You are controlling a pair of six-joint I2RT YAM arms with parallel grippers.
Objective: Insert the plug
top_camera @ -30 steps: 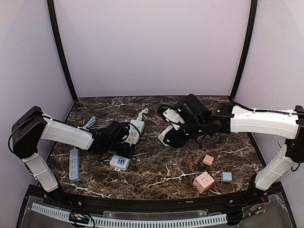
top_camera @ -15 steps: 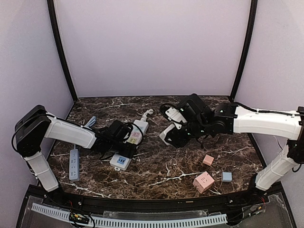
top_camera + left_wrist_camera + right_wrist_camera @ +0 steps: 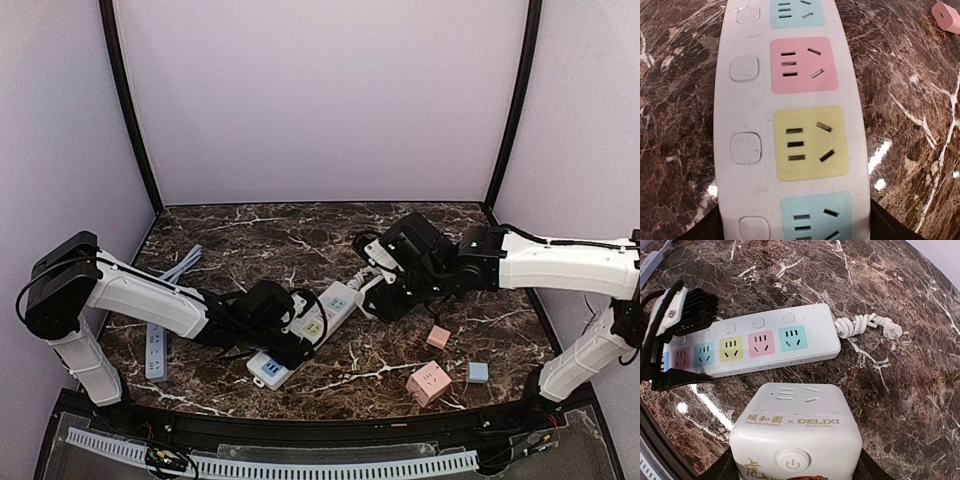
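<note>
On the marble table (image 3: 300,235), the white power strip (image 3: 330,312) lies diagonally, with the left gripper (image 3: 287,338) pinching it across its width towards its near end. Just beside the strip's far end, the right gripper (image 3: 380,292) clamps the cube plug (image 3: 796,425) by its side faces. I judge the cube to be rigid, light, smooth plastic, so the side faces suit holding and leave the prong face free. The right wrist view best shows the strip's coiled cord (image 3: 860,324). The left wrist view best resolves the socket slots. The prongs appear nowhere.
</note>
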